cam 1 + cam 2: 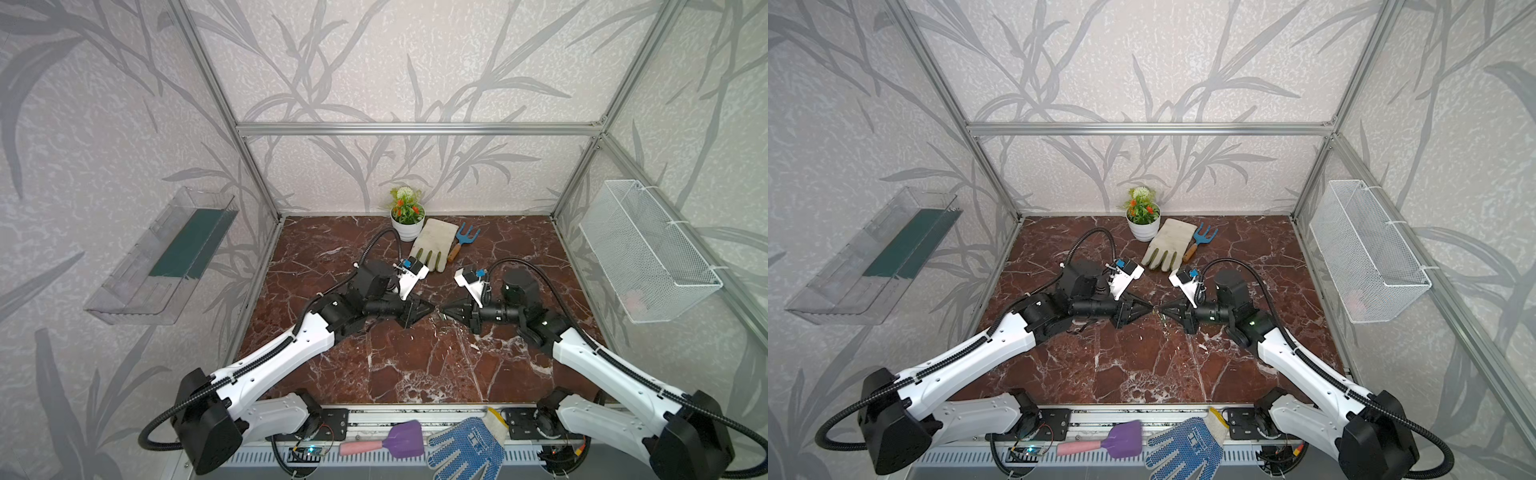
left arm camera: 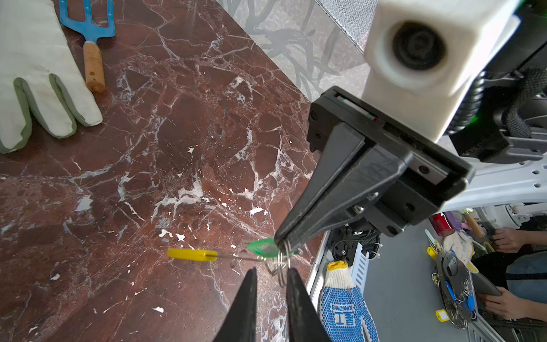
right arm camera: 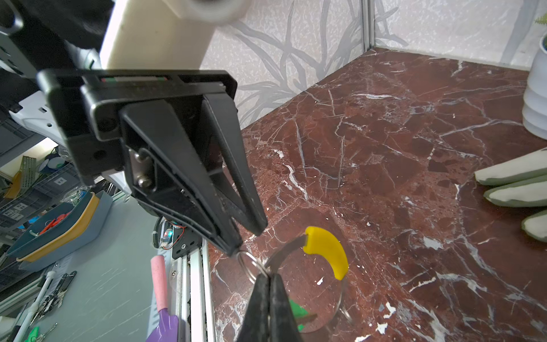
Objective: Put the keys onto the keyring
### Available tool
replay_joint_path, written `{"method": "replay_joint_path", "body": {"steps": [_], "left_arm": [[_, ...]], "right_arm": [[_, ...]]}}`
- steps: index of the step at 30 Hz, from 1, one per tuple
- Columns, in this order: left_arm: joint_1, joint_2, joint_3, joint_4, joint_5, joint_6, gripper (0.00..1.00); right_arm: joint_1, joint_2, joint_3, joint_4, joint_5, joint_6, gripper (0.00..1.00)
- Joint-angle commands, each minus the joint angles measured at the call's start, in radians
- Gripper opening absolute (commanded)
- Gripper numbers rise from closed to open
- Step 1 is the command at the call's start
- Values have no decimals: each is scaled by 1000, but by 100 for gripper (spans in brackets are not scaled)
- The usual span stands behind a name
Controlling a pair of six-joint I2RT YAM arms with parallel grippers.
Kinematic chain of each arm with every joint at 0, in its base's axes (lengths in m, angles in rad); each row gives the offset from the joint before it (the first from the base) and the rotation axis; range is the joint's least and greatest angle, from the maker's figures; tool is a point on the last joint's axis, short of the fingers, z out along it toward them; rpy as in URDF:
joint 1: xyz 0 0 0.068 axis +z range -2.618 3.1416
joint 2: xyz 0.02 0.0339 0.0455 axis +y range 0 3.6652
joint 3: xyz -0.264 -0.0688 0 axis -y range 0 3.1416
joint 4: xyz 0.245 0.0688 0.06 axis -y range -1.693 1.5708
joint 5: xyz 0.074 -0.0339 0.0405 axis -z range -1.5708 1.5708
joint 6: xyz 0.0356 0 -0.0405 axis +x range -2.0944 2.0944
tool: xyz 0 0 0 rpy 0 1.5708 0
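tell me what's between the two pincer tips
The small silver rings of the keyring lie between the left pincer and right pincer; the left wrist view shows it, the green tag just beside.

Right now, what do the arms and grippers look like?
Left arm and right arm: white shells, black joints, black ribbed cables alongside. Left gripper and right gripper: black, two tapered wedge fingers each, white camera block above.
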Motion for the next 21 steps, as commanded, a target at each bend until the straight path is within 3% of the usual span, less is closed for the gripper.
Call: {"method": "replay_joint_path", "body": {"steps": [1, 17, 21], "left_arm": [[-6, 10, 39, -6, 24, 17, 20], [-21, 46, 65, -44, 34, 30, 16], [-23, 46, 64, -40, 34, 31, 9]], "right_arm": [[14, -1, 37, 5, -7, -18, 0], [22, -4, 34, 9, -6, -20, 0], [24, -5, 34, 6, -3, -22, 0]]}}
